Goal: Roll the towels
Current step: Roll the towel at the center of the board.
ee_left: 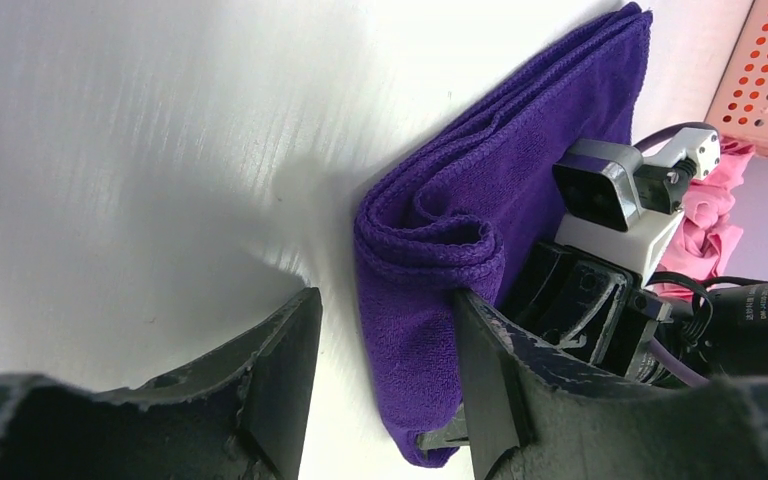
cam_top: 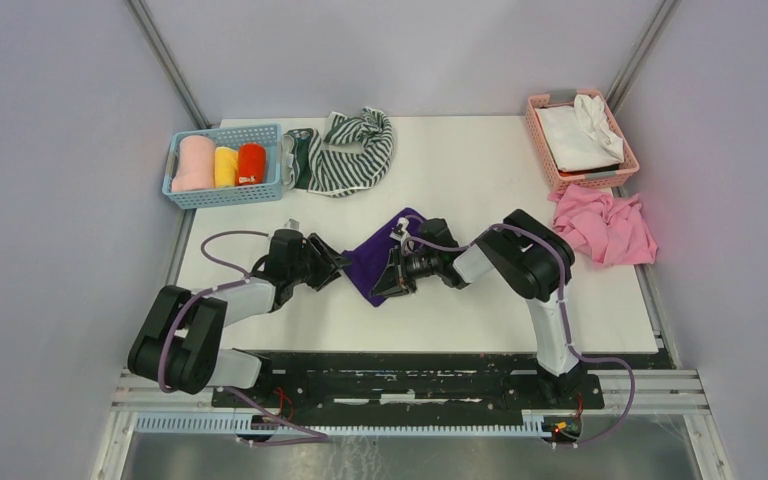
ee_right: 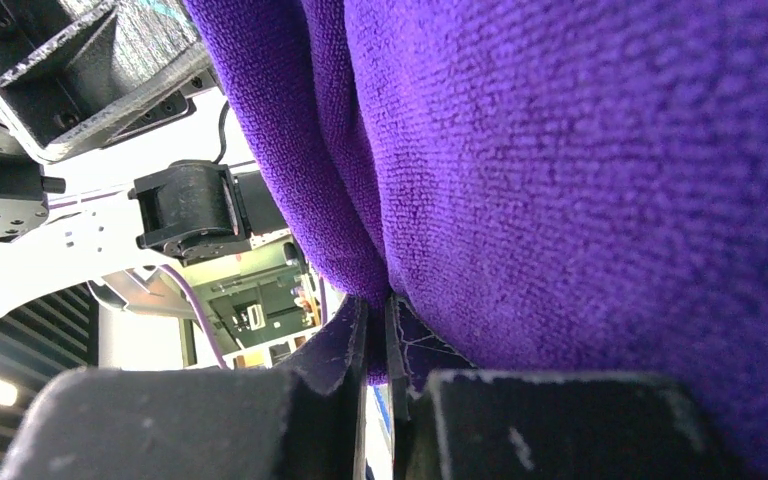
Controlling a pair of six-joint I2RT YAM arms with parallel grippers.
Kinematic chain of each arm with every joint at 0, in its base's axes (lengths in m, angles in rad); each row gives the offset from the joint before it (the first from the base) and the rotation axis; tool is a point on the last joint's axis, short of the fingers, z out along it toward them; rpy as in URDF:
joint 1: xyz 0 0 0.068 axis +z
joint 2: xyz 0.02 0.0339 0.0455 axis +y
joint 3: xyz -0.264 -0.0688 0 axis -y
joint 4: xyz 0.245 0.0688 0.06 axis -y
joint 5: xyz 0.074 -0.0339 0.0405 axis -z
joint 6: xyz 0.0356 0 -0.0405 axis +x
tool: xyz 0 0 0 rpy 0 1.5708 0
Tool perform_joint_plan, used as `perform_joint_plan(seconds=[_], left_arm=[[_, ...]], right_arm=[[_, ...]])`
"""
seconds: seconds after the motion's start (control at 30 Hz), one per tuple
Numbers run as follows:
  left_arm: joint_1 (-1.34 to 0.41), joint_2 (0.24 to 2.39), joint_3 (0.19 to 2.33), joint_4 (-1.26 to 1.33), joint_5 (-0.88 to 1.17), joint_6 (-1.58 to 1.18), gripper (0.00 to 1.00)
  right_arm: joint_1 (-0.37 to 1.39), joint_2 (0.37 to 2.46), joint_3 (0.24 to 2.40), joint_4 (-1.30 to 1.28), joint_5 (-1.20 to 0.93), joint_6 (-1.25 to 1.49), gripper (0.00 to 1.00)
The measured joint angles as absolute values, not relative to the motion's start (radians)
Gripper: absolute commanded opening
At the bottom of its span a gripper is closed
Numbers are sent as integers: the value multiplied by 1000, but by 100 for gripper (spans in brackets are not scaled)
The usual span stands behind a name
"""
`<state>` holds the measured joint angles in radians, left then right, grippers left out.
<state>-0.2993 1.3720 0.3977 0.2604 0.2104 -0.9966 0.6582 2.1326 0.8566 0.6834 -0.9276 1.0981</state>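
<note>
Cloth: the purple cloth point(cam_top: 385, 255) lies folded at mid-table, between the two grippers.
Long axis: it runs on a slant, from the cloth's far-right corner down to its near-left end, where the layers curl into a loose first turn.
Left gripper: the left gripper point(ee_left: 385, 300) sits at the cloth's left side, beside that curled end. Its jaws stand about half apart with the cloth's folded end between them, not gripped, and the right-hand finger point(ee_left: 480, 380) lies against the cloth's edge.
Right gripper: the right gripper point(ee_right: 375, 310) is at the cloth's near edge, its jaws almost closed and pinching a fold of the cloth.
Nearer arm: both are at the cloth. The right one holds it and the left one is free to work.
Left arm pose: low and stretched across the table, with the wrist pointing right at the cloth.
Right arm pose: elbow folded over the cloth's right side, with the wrist pointing left and down.
Key relation: the curl faces the left gripper, so rolling likely goes along the slant toward the far-right corner.
Striped towel: the striped towel point(cam_top: 355, 150) lies bunched and unrolled, beyond the cloth and well apart from it.
</note>
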Motion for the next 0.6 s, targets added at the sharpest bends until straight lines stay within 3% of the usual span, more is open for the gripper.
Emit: perform_joint_plan(seconds=[0.23,0.47,0.6], left_arm=[[-299,1283,394,189,183,-997,67],[-300,1247,418,153,160,-997,55],[-307,1272,426,138,159,-997,61]], right_arm=[[655,2107,868,587,-926,1049,9],[653,2093,874,529,-925,1019,9],[653,2088,876,510,-924,1011,9]])
